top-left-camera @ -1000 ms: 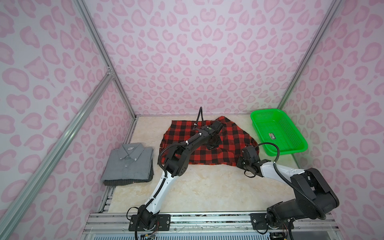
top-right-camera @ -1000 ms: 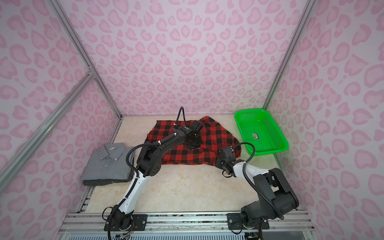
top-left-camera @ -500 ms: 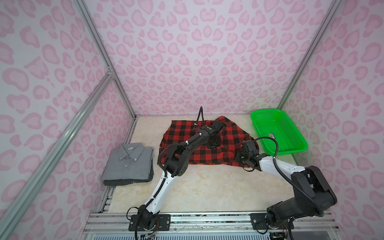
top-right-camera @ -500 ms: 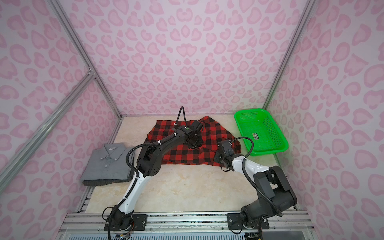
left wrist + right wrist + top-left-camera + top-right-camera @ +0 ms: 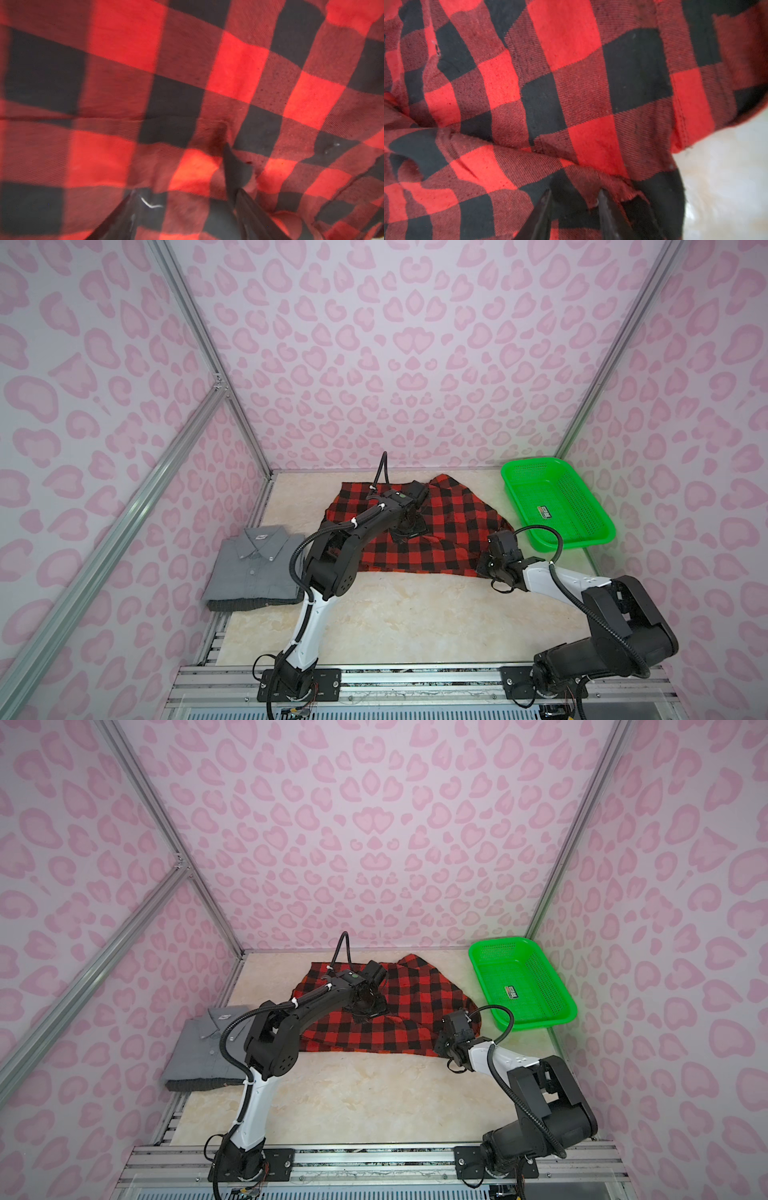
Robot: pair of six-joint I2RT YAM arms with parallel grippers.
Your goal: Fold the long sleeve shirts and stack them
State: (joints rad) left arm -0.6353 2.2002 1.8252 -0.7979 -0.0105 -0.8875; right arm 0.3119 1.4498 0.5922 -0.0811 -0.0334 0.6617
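Left wrist view shows us the left tool (image 5: 179, 169) spread over the red-and-black checked cloth shirt (image 5: 453, 526), lying just beside the green perforated plastic basket (image 5: 552, 497). We see the right tool (image 5: 574, 192) part open at its basket-side edge. The folded plain grey buttoned shirt (image 5: 253, 568) lies well apart from the basket.

L arm (image 5: 309, 626), R arm (image 5: 569, 585): blk joints, white links, ribbed blk cables (image 5: 297, 556), prob. zip-tied.
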